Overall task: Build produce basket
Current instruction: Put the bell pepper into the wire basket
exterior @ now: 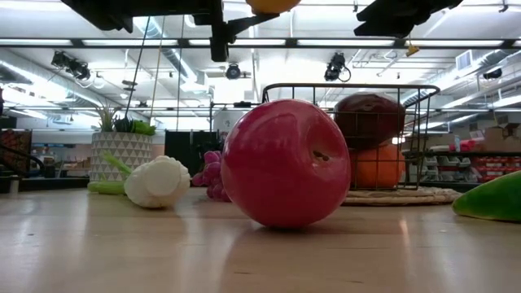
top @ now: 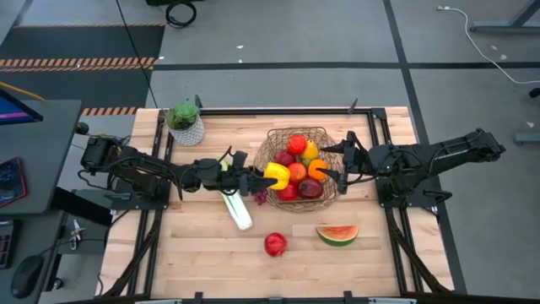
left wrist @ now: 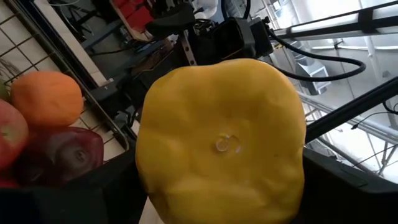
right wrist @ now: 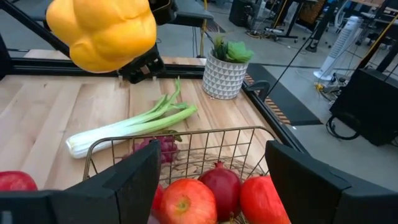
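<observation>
Left gripper [top: 268, 176] pinches the yellow pepper [top: 277, 176], held raised just left of the basket [top: 274, 143] rim. Leek [top: 235, 208] and grapes [top: 261, 196] lie on the table [top: 169, 253] left of the basket; grapes only partly visible. Basket holds apples and oranges. Red apple [top: 275, 244] and watermelon slice [top: 337, 234] sit in front of the basket. Right gripper [top: 342, 165] hangs spread at the basket's right edge.

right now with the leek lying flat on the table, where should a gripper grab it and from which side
Probably the white stalk of the leek, just behind its bulb end, coming straight down from above. It lies flat on the table, long and thin, so fingers can straddle it across its width. The leafy green end sits under the left gripper, which holds the yellow pepper.
</observation>
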Robot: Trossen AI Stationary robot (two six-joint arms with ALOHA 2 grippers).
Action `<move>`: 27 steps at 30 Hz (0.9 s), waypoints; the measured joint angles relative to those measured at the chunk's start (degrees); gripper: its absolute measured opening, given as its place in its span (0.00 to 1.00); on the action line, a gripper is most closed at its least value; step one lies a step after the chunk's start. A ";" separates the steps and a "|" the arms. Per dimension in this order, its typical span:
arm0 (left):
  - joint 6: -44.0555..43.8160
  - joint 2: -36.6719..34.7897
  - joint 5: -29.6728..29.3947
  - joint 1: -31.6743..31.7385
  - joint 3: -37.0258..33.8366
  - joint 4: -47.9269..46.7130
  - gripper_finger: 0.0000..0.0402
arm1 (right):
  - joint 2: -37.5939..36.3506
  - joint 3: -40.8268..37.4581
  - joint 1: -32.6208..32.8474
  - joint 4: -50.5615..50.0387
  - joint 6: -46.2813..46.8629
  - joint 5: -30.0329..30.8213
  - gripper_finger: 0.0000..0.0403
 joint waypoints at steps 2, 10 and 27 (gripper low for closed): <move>0.00 0.00 0.00 0.02 0.00 -0.02 0.82 | 0.00 0.00 0.00 -0.01 0.02 0.00 0.72; 7.11 0.00 -0.04 0.02 0.00 -1.58 0.82 | 0.00 0.00 0.00 0.00 -0.01 -0.04 0.72; 55.00 0.00 -0.03 0.00 -0.02 -7.76 0.82 | 0.00 0.00 0.00 -0.04 0.10 -1.53 0.72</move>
